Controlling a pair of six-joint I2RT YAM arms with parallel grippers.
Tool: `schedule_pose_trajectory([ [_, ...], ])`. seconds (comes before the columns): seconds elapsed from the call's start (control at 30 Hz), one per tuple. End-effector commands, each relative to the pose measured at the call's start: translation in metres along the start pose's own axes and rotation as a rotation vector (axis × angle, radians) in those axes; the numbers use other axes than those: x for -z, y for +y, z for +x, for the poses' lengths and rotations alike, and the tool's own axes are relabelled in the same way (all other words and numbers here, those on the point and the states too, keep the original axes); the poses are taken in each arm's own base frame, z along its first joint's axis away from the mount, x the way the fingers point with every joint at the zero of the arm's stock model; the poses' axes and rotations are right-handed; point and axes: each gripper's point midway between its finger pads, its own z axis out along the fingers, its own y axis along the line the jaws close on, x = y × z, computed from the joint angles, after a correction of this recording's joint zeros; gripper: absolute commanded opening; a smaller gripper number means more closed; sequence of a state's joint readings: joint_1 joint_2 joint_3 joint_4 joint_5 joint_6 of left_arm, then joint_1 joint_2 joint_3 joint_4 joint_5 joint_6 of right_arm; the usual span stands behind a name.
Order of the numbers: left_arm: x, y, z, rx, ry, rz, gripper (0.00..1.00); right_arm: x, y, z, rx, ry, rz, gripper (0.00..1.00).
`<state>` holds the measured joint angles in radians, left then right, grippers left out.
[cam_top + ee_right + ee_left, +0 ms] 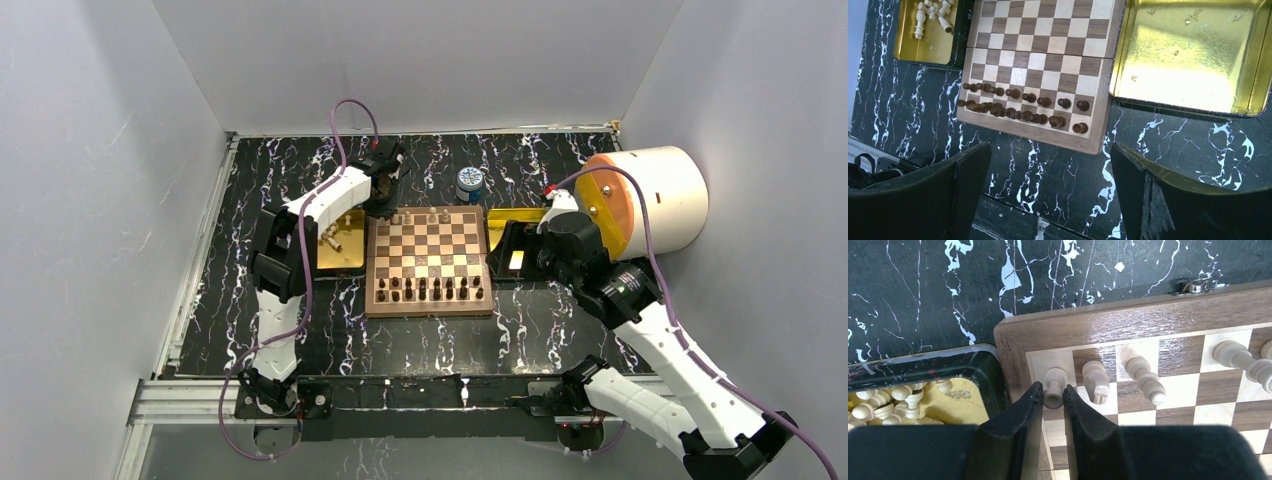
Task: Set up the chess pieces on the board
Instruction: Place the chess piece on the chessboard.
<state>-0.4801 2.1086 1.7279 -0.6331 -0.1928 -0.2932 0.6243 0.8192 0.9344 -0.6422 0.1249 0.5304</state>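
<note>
- Currently the left gripper (1053, 399) has its fingers drawn narrow around one cream piece (1055, 382), which stands upright on the far-left corner square of the board (428, 262).
- Neighbouring cream pieces (1096, 381) occupy the same far row; the closest stands just beside the right finger.
- Left gold tray (973, 360) lies against the board's left edge, close to the left finger. Loose cream pieces (883, 405) are heaped inside it.
- Dark brown pieces (1023, 102) fill the two near rows, well apart from the left gripper.
- Right gripper (1048, 185) hangs above the marbled table (540, 330) by the board's right side, fingers spread wide, gripping nothing.
- Right gold tray (1193, 50) lies beside the board's right edge.
- Blue-and-white jar (469, 184) stands behind the board's far edge, apart from it.
- White drum (660, 195) with an orange face lies against the right wall.
</note>
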Motion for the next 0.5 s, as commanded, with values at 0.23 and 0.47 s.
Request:
schedule_pose_trajectory([
  [0.23, 0.025, 0.004, -0.024, -0.018, -0.060, -0.040, 0.23, 0.004, 0.005, -0.007, 0.000, -0.036, -0.026, 0.99],
  [0.47, 0.024, 0.005, -0.023, -0.024, -0.053, -0.047, 0.22, 0.005, 0.007, -0.009, 0.001, -0.039, -0.027, 0.99],
])
